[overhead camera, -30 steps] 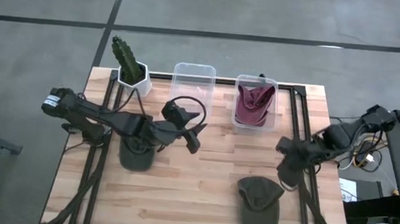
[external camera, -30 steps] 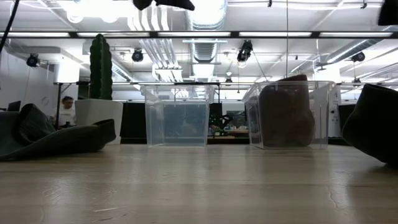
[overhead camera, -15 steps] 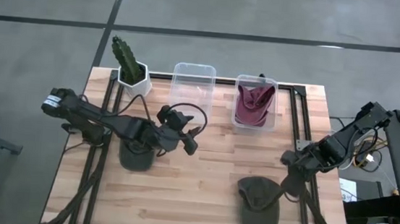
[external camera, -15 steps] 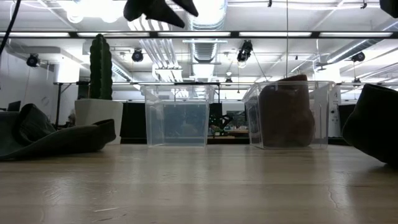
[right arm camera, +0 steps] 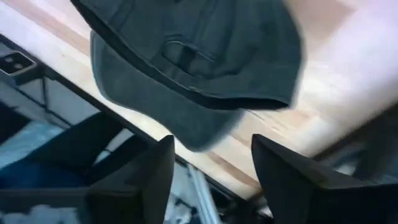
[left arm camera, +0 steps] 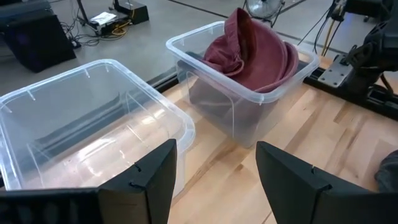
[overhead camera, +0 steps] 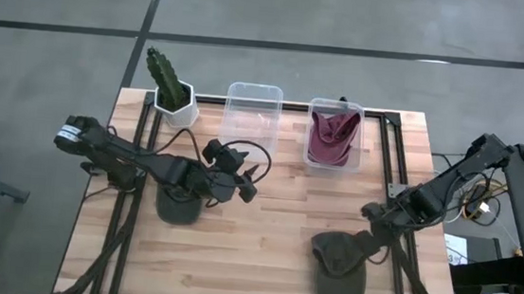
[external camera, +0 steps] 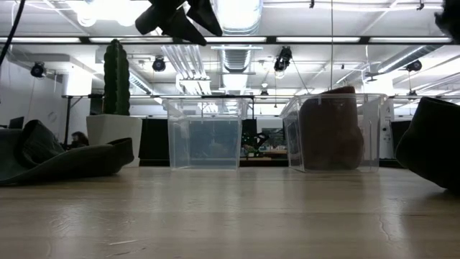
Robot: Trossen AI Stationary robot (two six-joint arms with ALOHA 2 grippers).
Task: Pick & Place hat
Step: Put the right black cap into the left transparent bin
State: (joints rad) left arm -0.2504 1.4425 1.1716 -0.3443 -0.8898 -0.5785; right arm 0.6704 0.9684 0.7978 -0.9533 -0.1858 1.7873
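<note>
Your maroon hat (overhead camera: 332, 136) fills the right bin (overhead camera: 337, 109) at upper centre; the left bin (overhead camera: 253, 97) holds nothing. Both the left gripper (overhead camera: 251, 179) and right gripper (overhead camera: 370, 225) are spread open, grasping nothing.

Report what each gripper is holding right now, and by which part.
Nothing is held. The left gripper hangs open above the wooden table; the right gripper is open beside the dark green cloth cap, not gripping it.

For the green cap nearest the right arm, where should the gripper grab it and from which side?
Probably the crown's raised edge on the right, from above. The green cap lies flat on the table, so only fabric folds offer a pinch; the open right gripper already hovers there.
</note>
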